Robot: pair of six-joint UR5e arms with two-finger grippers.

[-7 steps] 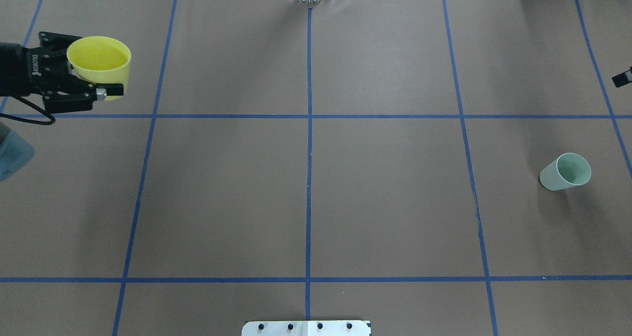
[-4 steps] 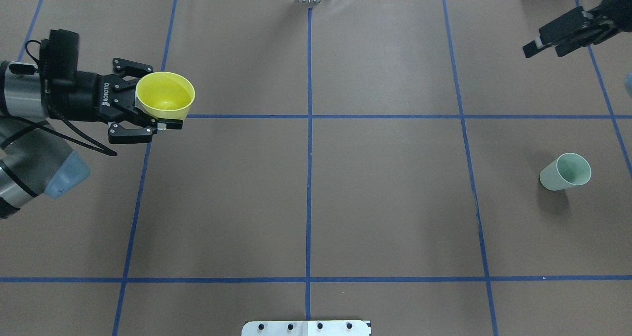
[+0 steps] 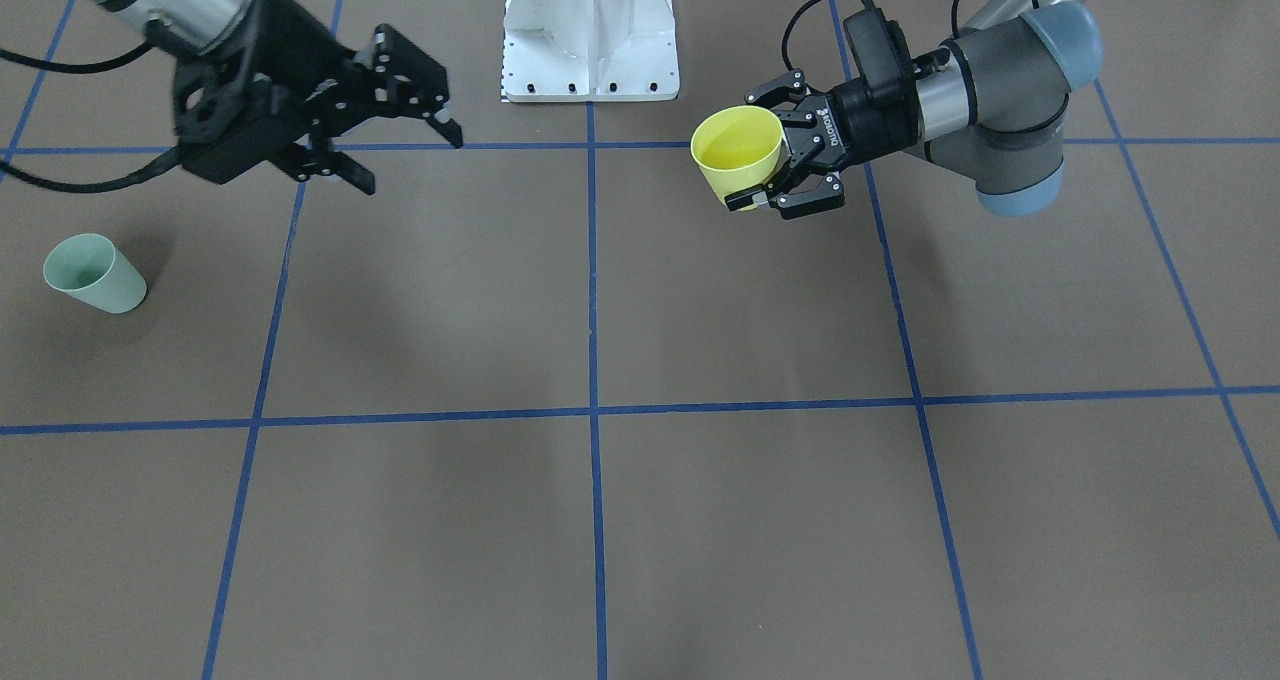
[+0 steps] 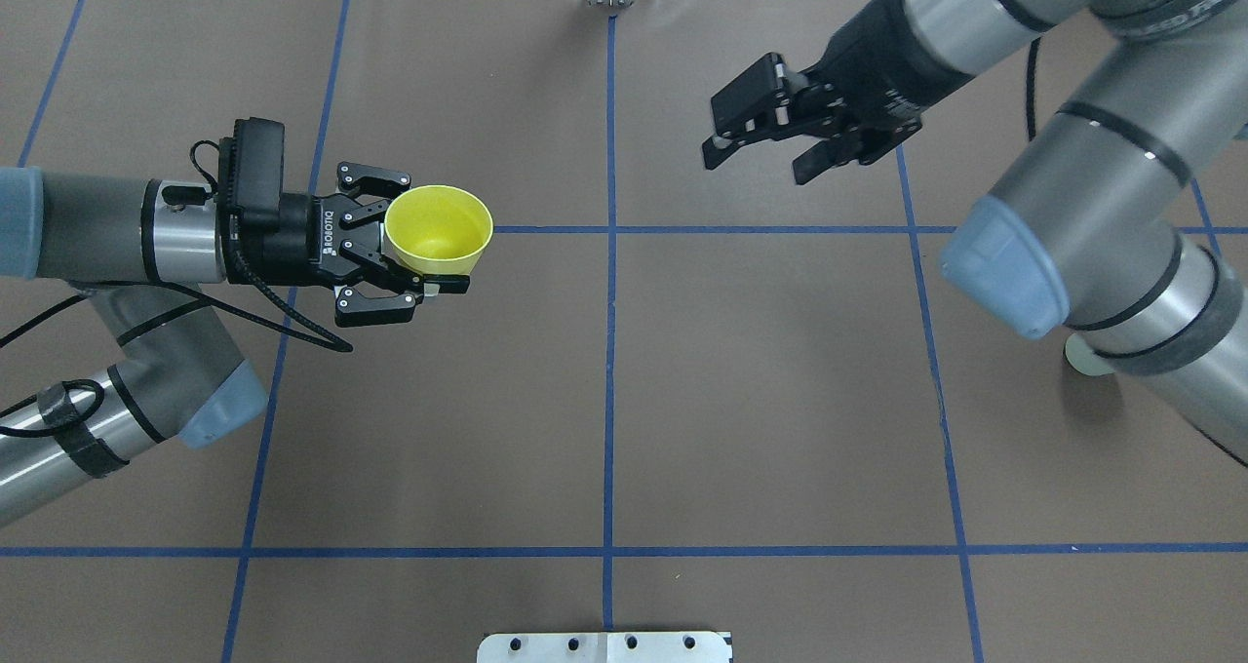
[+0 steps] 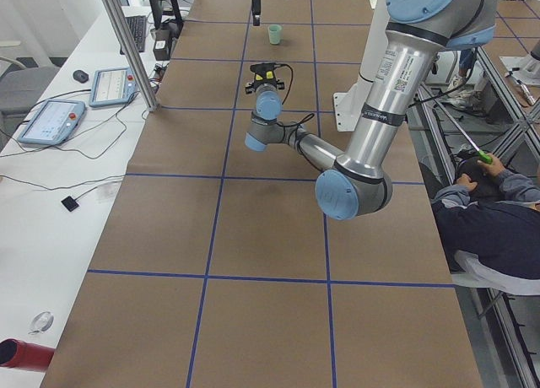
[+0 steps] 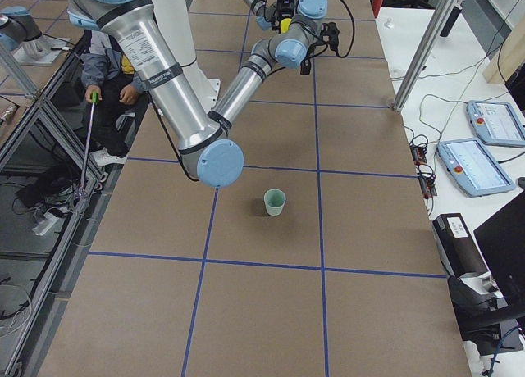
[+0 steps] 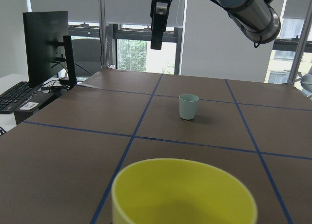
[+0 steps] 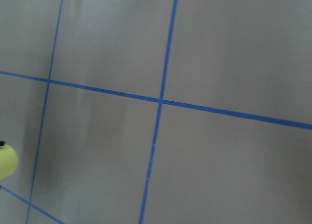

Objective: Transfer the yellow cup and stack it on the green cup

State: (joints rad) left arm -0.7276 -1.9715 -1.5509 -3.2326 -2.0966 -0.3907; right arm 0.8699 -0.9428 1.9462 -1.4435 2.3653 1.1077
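The yellow cup [image 4: 439, 226] is upright, held above the table left of the centre line; it also shows in the front view [image 3: 738, 148] and fills the bottom of the left wrist view [image 7: 183, 195]. My left gripper [image 4: 429, 239] holds it around its body. The green cup [image 3: 95, 273] stands upright on the table at my far right, clear in the left wrist view [image 7: 188, 106]. In the overhead view my right arm hides all but a sliver of the green cup [image 4: 1077, 359]. My right gripper [image 4: 756, 161] is open and empty, in the air right of the centre line.
Blue tape lines [image 4: 610, 351] divide the brown table cover into squares. The white base plate [image 3: 590, 40] sits at my edge of the table. My right arm's elbow [image 4: 1014, 273] hangs over the right half. A seated operator [image 5: 494, 223] is beside the table.
My left gripper has carried the yellow cup rightward toward the centre line. My right arm has swung in from the far right edge toward the middle and now covers the green cup in the overhead view.
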